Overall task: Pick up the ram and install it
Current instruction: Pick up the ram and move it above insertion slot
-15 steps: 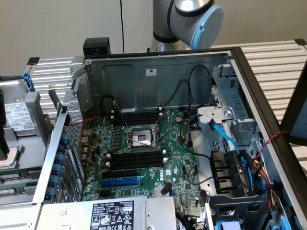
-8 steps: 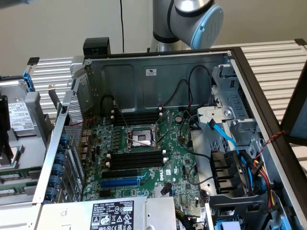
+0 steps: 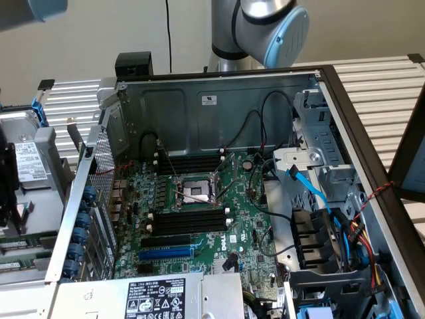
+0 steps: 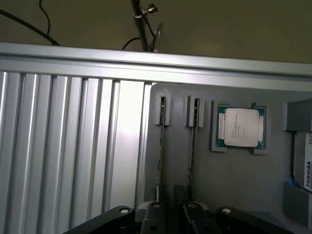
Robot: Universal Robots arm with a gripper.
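Observation:
Two ram sticks stand on edge side by side in grey clips on a grey tray: one ram and a second ram, thin dark green boards seen from above. My gripper hovers over their near ends, open. One black finger lies over the first stick's line and the other over the second's, with nothing held between them. In the exterior view the open computer case shows the green motherboard with long black memory slots with white end clips, all bare.
A square silver-topped processor sits in the tray beside the sticks, and a hard drive lies past it. Ribbed aluminium table surface borders the tray. In the case, the processor socket, cables and drive cage crowd around the slots.

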